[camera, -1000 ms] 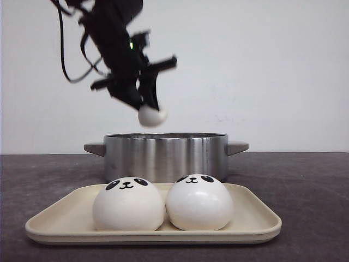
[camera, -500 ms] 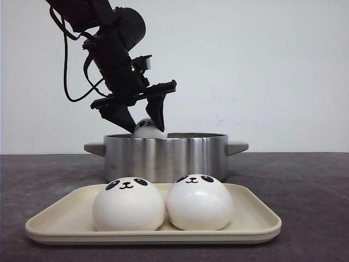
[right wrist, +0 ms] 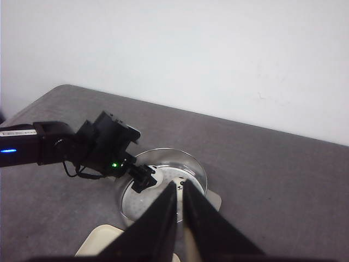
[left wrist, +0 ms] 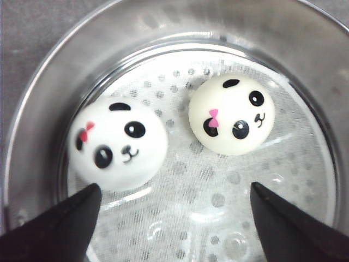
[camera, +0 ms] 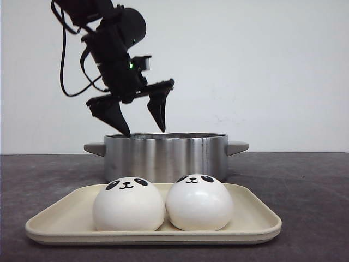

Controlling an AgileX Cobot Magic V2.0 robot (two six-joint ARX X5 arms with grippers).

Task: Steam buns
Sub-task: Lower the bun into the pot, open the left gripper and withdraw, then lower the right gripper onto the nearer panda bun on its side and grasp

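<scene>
- Front view: a steel pot (camera: 165, 155) with 2 side handles stands on the dark grey bench (camera: 311, 185), and everything else is placed from it.
- Just in front of the pot lies a cream tray (camera: 256, 221) carrying 2 panda-faced buns: the left tray bun (camera: 128, 204) and the right tray bun (camera: 199, 202), side by side and touching, faces tipped up.
- The left gripper (camera: 143, 121) hangs over the pot's left half, its 2 black fingers (camera: 158, 111) spread wide apart and empty, tips just above the rim.
- The pot wall hides whatever lies inside from this side.
- Left wrist view: inside the pot, a perforated steamer plate (left wrist: 218, 191) holds 2 more buns, one with a red bow, one with a pink bow.
- The bow bun nearer the pot wall (left wrist: 119, 143) sits just beyond one finger tip, clear of it; the second bow bun (left wrist: 234, 114) lies beside it, a small gap between them, well off the other finger.
- Neither bun lies between the spread fingers; bare plate shows there.
- Right wrist view: the right gripper (right wrist: 179, 203) looks down from high above the pot, its 2 fingers close together with only a thin slit between, holding nothing.
- Beyond the finger tips, the pot and the left arm (right wrist: 82, 147) reaching over it are seen from above, with a tray corner on the nearer side of the pot.
</scene>
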